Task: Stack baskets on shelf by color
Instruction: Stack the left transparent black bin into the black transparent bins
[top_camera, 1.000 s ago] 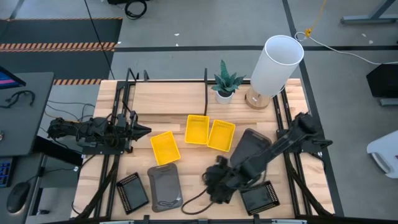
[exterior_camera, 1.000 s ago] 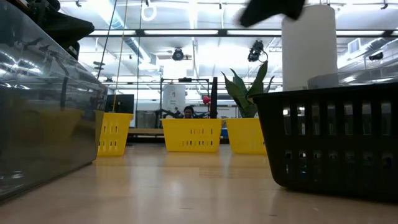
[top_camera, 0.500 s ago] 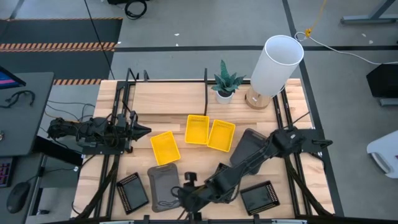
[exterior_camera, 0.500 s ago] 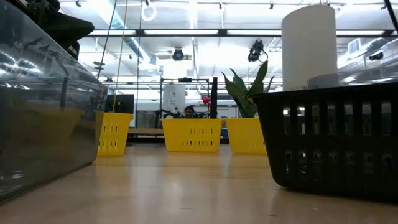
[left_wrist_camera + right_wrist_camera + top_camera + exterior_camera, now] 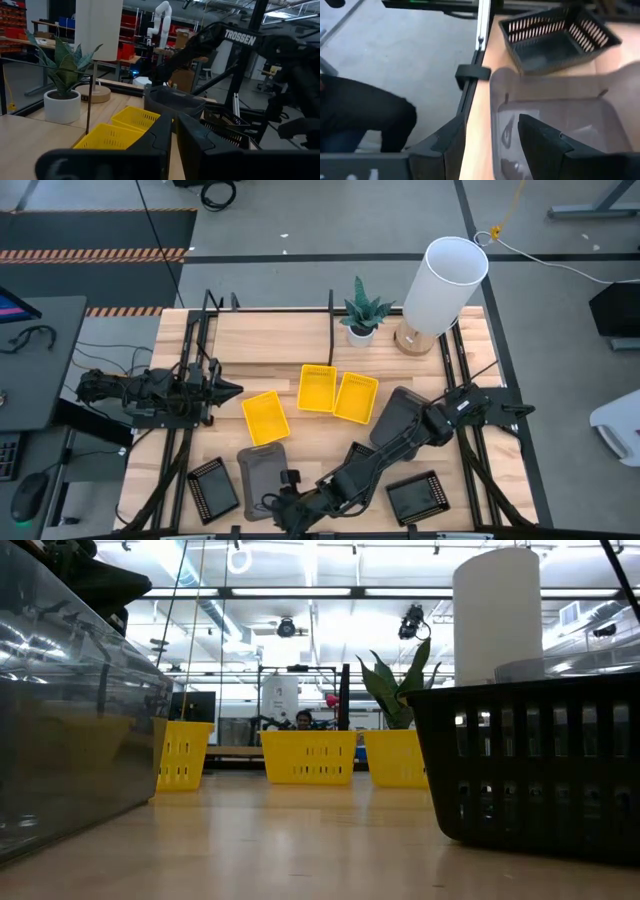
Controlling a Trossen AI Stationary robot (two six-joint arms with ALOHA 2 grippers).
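The right pincer sits low in the overhead frame, fingers spread, poised over the near rim of the dark grey rounded-corner plastic basket at lower left of centre. Looks light and stiff, smooth walls probably a bit slick, so I'd pinch one thin wall at the rim. Beside it a black perforated-rim plastic basket, another one at lower right. Three bright yellow slotted baskets sit mid-frame on the pale wooden bench. The left pincer waits at left, fingers pressed together. Shelf plank is at upper centre.
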